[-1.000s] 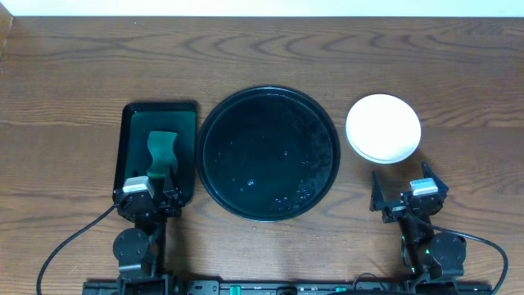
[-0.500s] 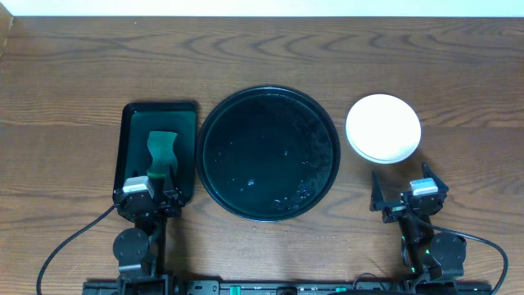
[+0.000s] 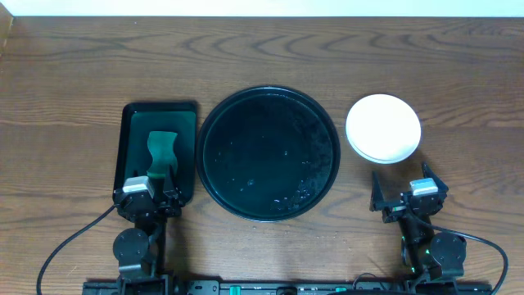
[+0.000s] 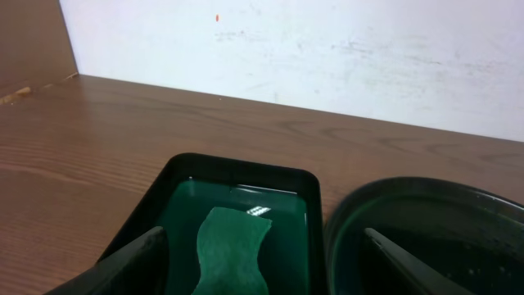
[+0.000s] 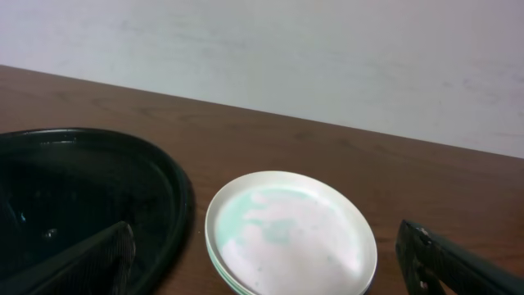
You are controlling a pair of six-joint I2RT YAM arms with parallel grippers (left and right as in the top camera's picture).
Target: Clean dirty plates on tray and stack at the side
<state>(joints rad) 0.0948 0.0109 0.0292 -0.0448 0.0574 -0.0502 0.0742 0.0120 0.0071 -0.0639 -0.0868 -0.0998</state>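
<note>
The brown tabletop (image 3: 262, 65) carries a big round black tray (image 3: 246, 139) at its centre, glossy, with a few wet specks on it. Just left of it sits a smaller rectangular tray (image 3: 160, 106) holding a green sponge (image 3: 161, 152). The white plates (image 3: 383, 128) are stacked on the bare wood just right of the round tray, the top one faintly mint. The left hand (image 3: 151, 187) hangs over the small tray's near end, fingers spread and holding nothing; the right hand (image 3: 401, 190) sits near the plates, released too
</note>
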